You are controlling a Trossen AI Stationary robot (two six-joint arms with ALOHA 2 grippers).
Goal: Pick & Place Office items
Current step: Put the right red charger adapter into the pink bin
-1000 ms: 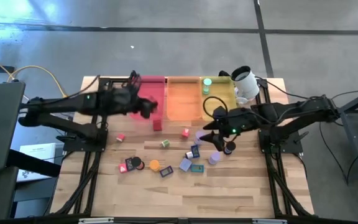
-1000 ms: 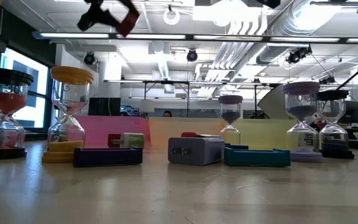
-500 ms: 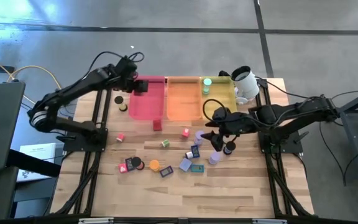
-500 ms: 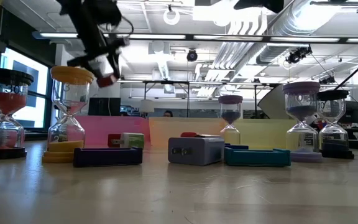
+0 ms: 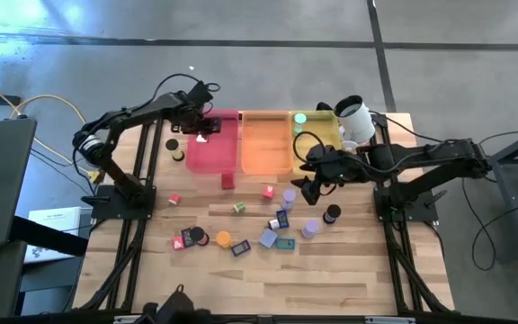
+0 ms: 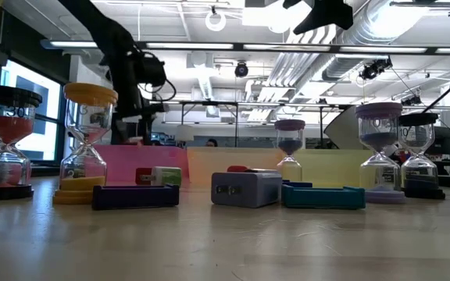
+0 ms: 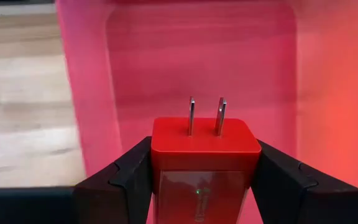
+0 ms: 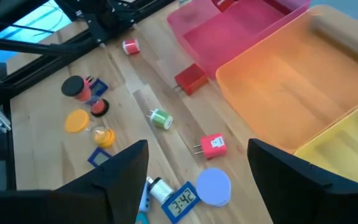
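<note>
My left gripper (image 7: 202, 180): jaws clamped on the red plug block (image 7: 202, 149), over the pink tray (image 5: 212, 148).
My right gripper (image 5: 310, 187): jaws apart, empty, beside the pink tray's neighbouring trays.

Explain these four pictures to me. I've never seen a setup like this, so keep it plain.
Two dark robot arms work at a wooden table. One picture looks straight down, one looks level across the tabletop, and two come from cameras on the arms' wrists. At the back sit a pink tray, an orange tray and a yellow tray. Small sand timers, plugs and little clocks lie scattered in front. The left gripper holds a red plug adapter over the pink tray. The right gripper, open and empty, hovers above the scattered pieces.
</note>
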